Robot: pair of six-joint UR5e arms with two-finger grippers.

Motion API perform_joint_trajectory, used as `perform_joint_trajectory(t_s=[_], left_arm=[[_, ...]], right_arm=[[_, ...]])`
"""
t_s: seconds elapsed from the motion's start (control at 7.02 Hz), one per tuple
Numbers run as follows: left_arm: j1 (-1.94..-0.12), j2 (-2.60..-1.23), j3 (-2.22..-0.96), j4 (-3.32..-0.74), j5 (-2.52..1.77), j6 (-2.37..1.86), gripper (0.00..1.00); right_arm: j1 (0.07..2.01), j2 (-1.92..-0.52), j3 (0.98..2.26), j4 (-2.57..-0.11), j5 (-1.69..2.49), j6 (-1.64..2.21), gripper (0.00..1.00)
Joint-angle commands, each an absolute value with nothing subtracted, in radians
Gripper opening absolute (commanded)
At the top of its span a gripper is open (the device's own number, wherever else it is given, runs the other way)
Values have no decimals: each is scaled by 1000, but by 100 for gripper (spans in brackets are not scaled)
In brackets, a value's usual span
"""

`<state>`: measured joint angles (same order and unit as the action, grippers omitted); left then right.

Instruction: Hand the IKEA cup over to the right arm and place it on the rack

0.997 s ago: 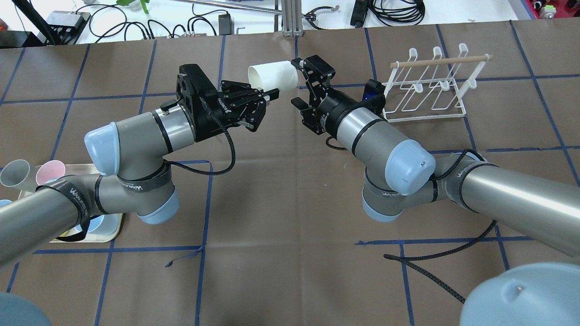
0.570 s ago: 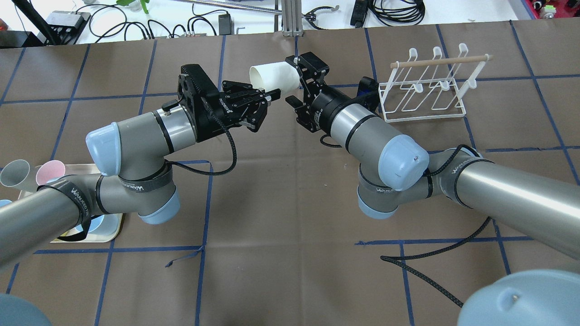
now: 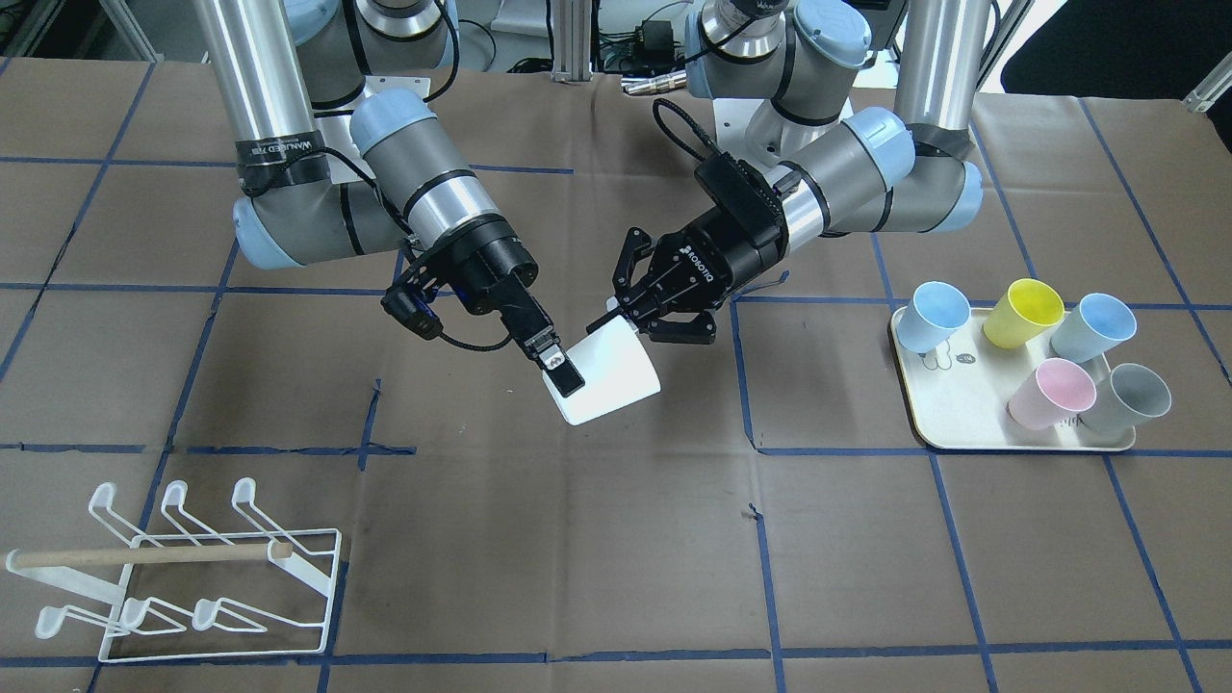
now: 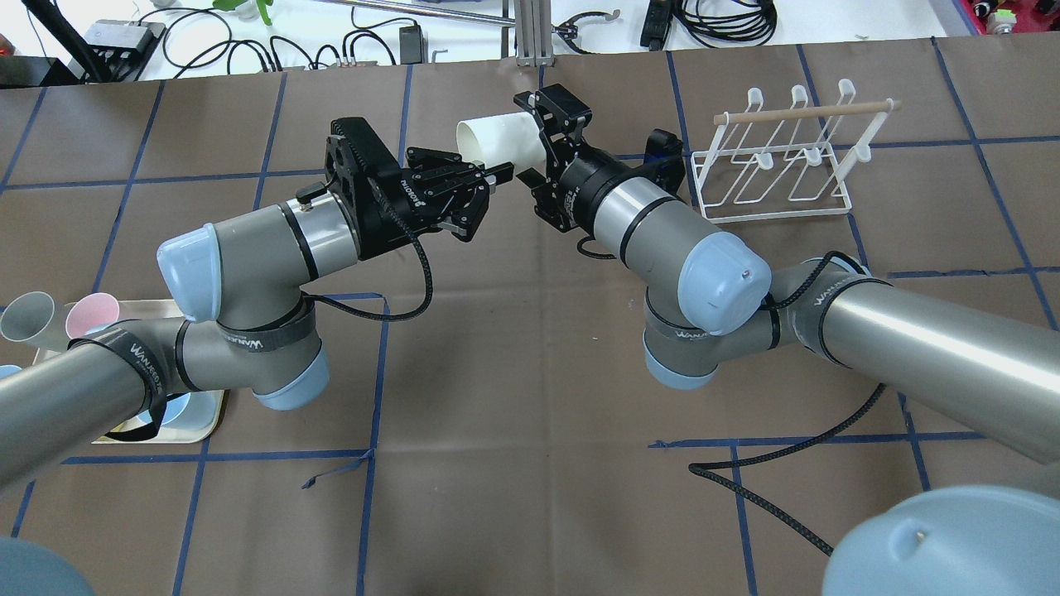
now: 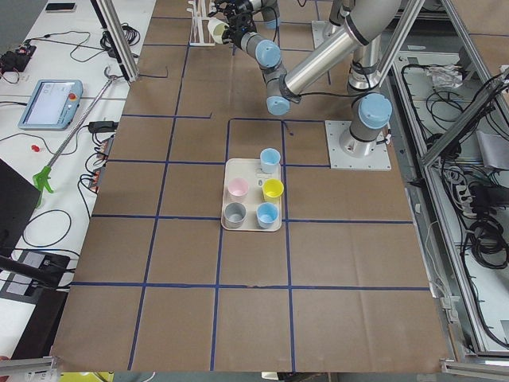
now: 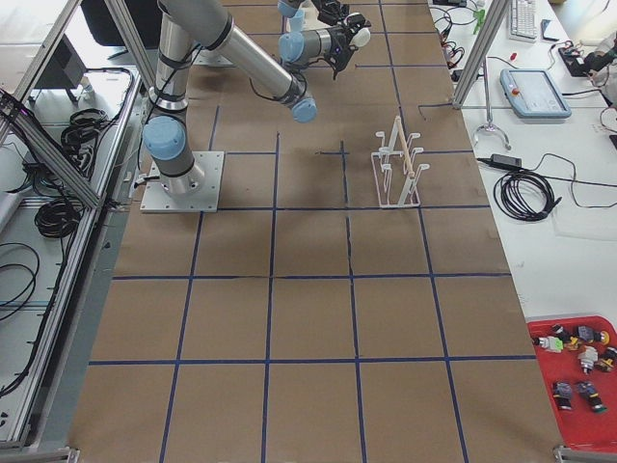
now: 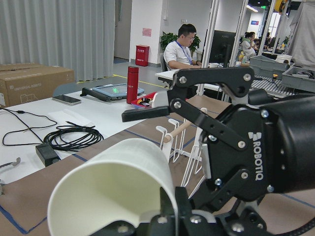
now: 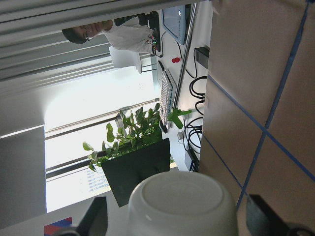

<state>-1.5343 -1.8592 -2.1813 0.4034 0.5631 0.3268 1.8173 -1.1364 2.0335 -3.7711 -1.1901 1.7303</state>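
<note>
Handover step: left hand [image 4: 495, 172] grips the cup [image 4: 501, 139] by its rim; right hand [image 4: 531, 139], open, straddles its base and must close.

We see the white cup [image 4: 497, 139] held sideways in the air, its base between the spread fingers of the right gripper [image 4: 522, 136] on the silver-grey right arm [image 4: 654, 223]. The white wire rack [image 4: 807, 112] stands upright just beside that arm's wrist.

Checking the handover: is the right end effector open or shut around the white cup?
Open. In its wrist view the right end effector straddles the white cup, with a gap showing beside each finger.
</note>
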Motion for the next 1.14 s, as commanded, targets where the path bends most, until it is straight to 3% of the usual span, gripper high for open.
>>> perform_joint_trajectory(t_s=[0.0, 0.57, 0.71, 1.0], left_arm=[[-1534, -1859, -2181, 403, 563, 327, 0], [-1536, -1858, -2180, 403, 563, 324, 0], [-1536, -1858, -2180, 402, 563, 324, 0], [-1536, -1858, -2180, 403, 563, 324, 0]], right_arm=[[1832, -1120, 2020, -3767, -1203, 1727, 100], [1830, -1124, 2016, -3766, -1204, 1727, 99], [1830, -1126, 2016, -3766, -1201, 1727, 88], [1830, -1129, 2016, -3767, -1186, 1727, 54]])
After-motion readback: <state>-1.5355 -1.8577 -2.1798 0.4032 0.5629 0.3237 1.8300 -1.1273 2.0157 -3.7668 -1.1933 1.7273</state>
